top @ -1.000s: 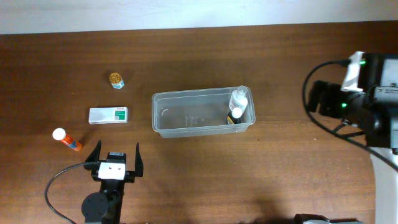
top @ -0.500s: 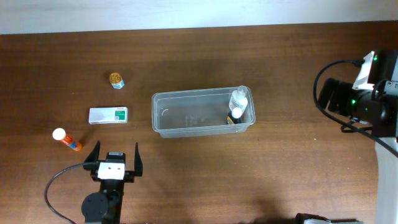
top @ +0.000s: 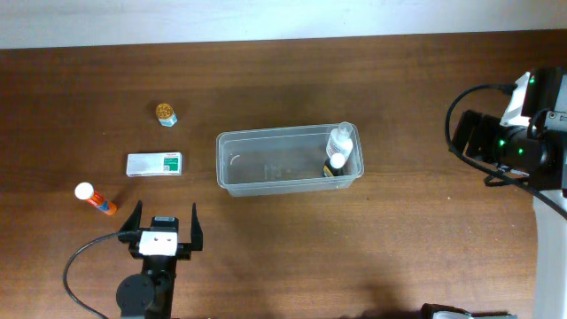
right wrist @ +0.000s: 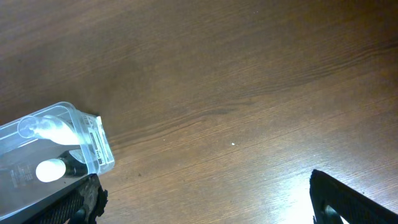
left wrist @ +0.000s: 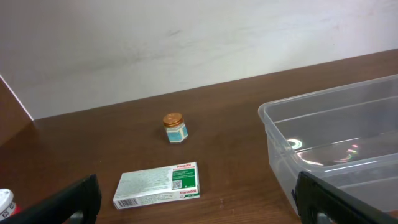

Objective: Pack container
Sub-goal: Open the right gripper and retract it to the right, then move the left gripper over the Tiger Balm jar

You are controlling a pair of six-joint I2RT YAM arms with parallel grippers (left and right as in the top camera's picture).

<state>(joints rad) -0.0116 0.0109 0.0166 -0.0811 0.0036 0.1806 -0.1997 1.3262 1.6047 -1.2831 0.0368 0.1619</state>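
The clear container stands mid-table. A clear bottle and a dark white-capped bottle lie in its right end. A gold-lidded jar, a white-and-green box and an orange white-capped bottle lie on the table to its left. My left gripper is open and empty, just in front of the box, with the jar and container beyond. My right gripper is open and empty, far right of the container.
The brown wooden table meets a pale wall along its far edge. The right arm's body and cables fill the right edge. A black cable loops from the left arm near the front edge.
My right arm has drawn back to the right, away from the container, and has held nearly still for the last half second. The left arm and the objects have not moved.
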